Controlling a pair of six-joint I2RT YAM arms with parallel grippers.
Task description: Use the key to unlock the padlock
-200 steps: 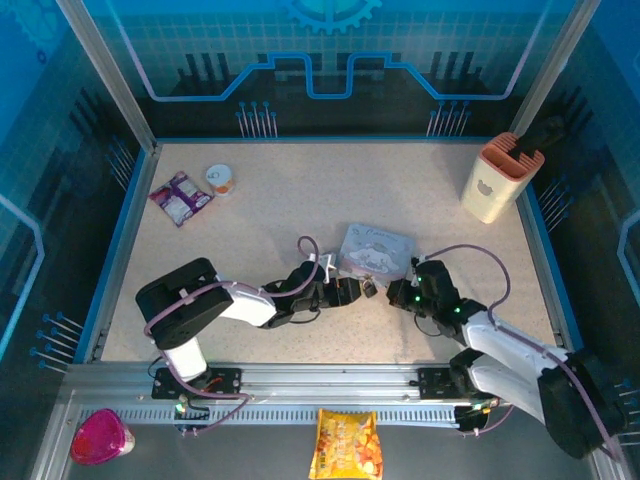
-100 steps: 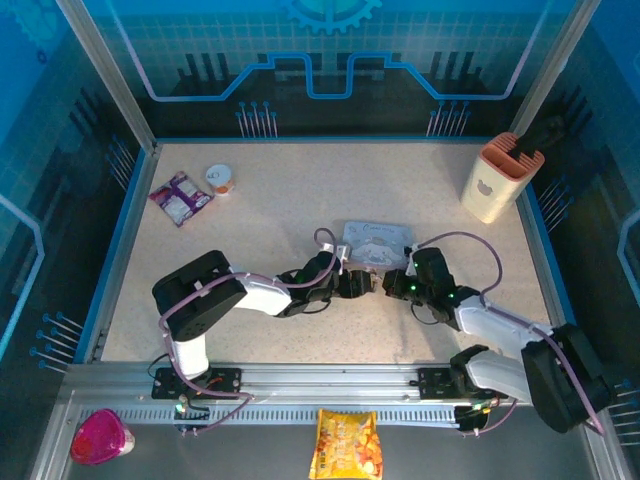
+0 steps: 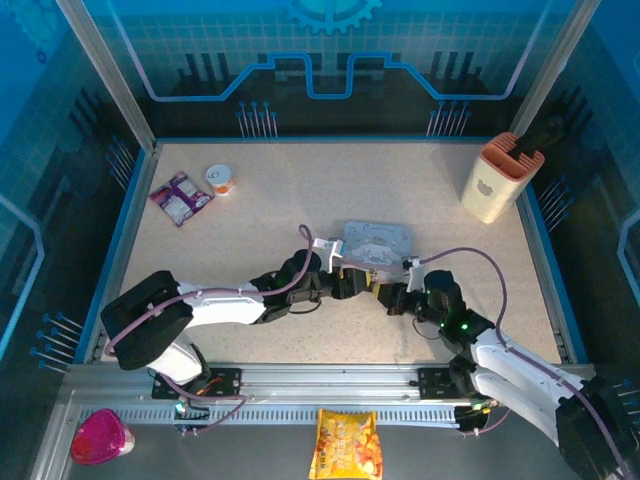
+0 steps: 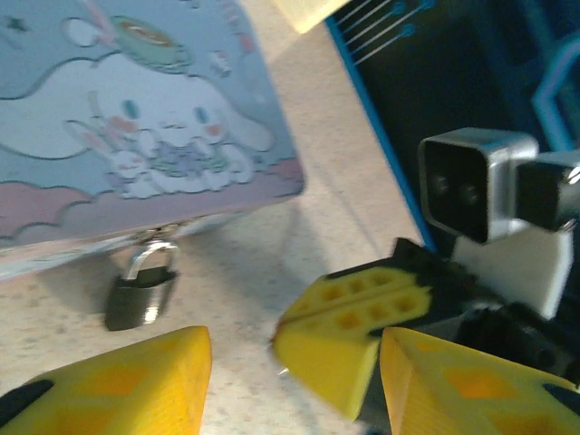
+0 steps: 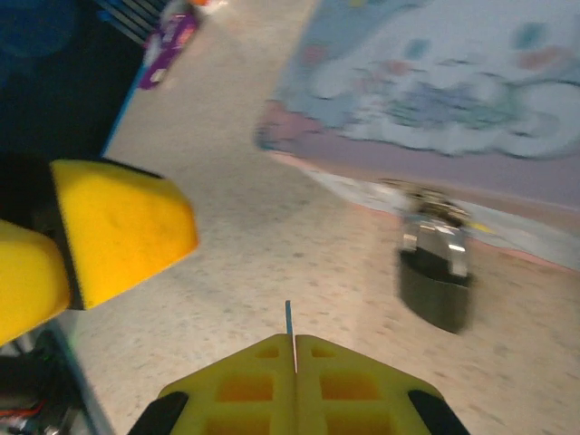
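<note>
The small dark padlock (image 4: 140,294) with a silver shackle hangs at the front edge of the pale cartoon tin box (image 4: 136,127) and rests on the table; it also appears as the padlock (image 5: 437,267). My right gripper (image 5: 294,340) is shut on the key (image 5: 288,319), whose thin blade pokes out from between the pads, left of the padlock and apart from it. My left gripper (image 4: 294,381) is open, its yellow fingers (image 4: 118,385) either side of the right gripper's tip, the padlock just beyond them. From above, the left gripper (image 3: 356,284) and right gripper (image 3: 390,297) meet in front of the tin box (image 3: 380,243).
A peach holder (image 3: 497,178) stands at the back right. A purple packet (image 3: 180,197) and a small round cup (image 3: 220,178) lie at the back left. A snack bag (image 3: 345,445) and a pink object (image 3: 100,437) sit beyond the near rail.
The left arm has risen and its gripper has edged right toward the padlock. The right gripper came in to the left, then moved slightly further left, still shut on the key.
</note>
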